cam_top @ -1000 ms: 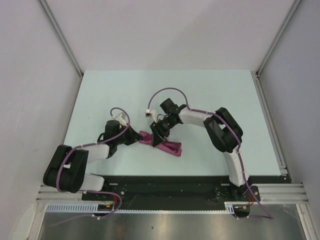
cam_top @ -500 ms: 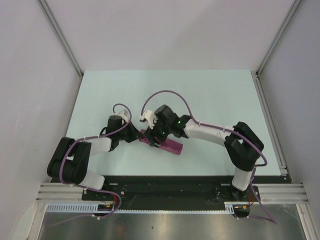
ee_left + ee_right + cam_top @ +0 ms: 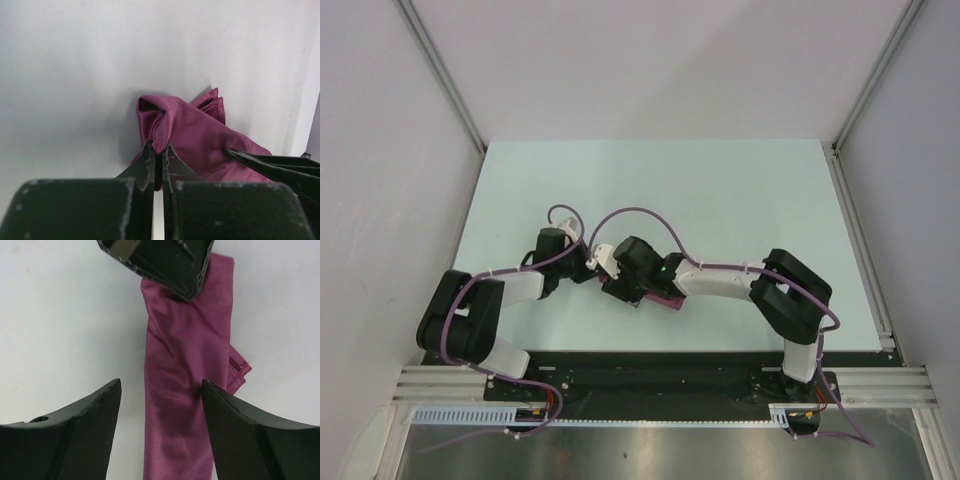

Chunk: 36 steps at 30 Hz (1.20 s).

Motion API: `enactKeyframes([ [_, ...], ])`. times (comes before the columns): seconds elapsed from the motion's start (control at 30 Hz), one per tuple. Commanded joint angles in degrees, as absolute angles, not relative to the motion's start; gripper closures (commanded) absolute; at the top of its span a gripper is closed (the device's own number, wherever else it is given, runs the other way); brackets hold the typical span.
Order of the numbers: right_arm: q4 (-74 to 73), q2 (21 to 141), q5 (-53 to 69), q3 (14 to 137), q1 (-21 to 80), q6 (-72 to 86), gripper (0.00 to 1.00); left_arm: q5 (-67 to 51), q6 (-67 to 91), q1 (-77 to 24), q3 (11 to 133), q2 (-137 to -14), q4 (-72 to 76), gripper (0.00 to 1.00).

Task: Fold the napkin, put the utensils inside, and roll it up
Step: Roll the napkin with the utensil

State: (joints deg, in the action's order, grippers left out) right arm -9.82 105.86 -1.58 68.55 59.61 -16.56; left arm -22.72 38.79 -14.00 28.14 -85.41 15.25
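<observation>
Purple, thin cloth napkin (image 3: 185,365) lay rolled in a long bundle on the pale tabletop (image 3: 55,315), running between the wide-open right fingers (image 3: 110,397), which held nothing. The left fingers (image 3: 149,160) were pinched shut on one fold at its end. A tug there might pull the roll loose. No orange sticks showed; if they were inside, they might slip out an open end.

Pale green table (image 3: 740,190), narrow folded plum napkin (image 3: 185,390) on it near the front edge

A pale mint tabletop (image 3: 740,200) sits between plain white walls (image 3: 650,70), with 2 metal posts (image 3: 442,75) at the far corners.
</observation>
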Motion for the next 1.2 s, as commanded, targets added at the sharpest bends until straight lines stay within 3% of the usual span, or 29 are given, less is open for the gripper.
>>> enactKeyframes([
  [0.0, -7.91, 108.37, -4.04, 70.31, 59.68, -18.81, 0.3, -21.62, 36.91, -13.71, 29.71, -86.31, 13.27, 1.0],
  [0.27, -8.87, 111.62, -6.86, 71.72, 58.63, -18.46, 0.3, -22.59, 36.91, -13.71, 30.5, -85.61, 13.27, 1.0],
  [0.37, -11.15, 113.29, -4.24, 73.21, 56.87, -16.97, 0.34, -23.03, 36.91, -13.71, 30.67, -84.91, 13.54, 0.93],
  [0.4, -11.68, 113.64, -3.0, 73.56, 56.43, -16.7, 0.36, -22.94, 36.83, -13.71, 30.76, -84.21, 13.54, 0.84],
  [0.57, -14.94, 115.05, 9.89, 74.36, 52.4, -14.15, 0.44, -21.36, 37.26, -12.75, 31.03, -80.69, 12.75, 0.59],
  [0.6, -15.72, 115.22, 12.02, 74.44, 51.69, -13.8, 0.48, -20.84, 37.18, -12.57, 31.03, -80.07, 12.22, 0.49],
  [0.7, -16.96, 116.1, 20.19, 74.88, 49.14, -12.22, 0.56, -18.81, 36.92, -12.04, 30.33, -77.26, 11.08, 0.37],
  [0.9, -19.16, 118.74, 38.21, 76.55, 44.74, -8.97, 0.67, -19.41, 35.6, -11.95, 28.04, -73.13, 11.69, 0.31],
  [1.17, -19.68, 121.81, 54.13, 78.75, 41.84, -5.98, 0.69, -23.73, 35.94, -12.04, 24.7, -73.65, 15.81, 0.3],
])
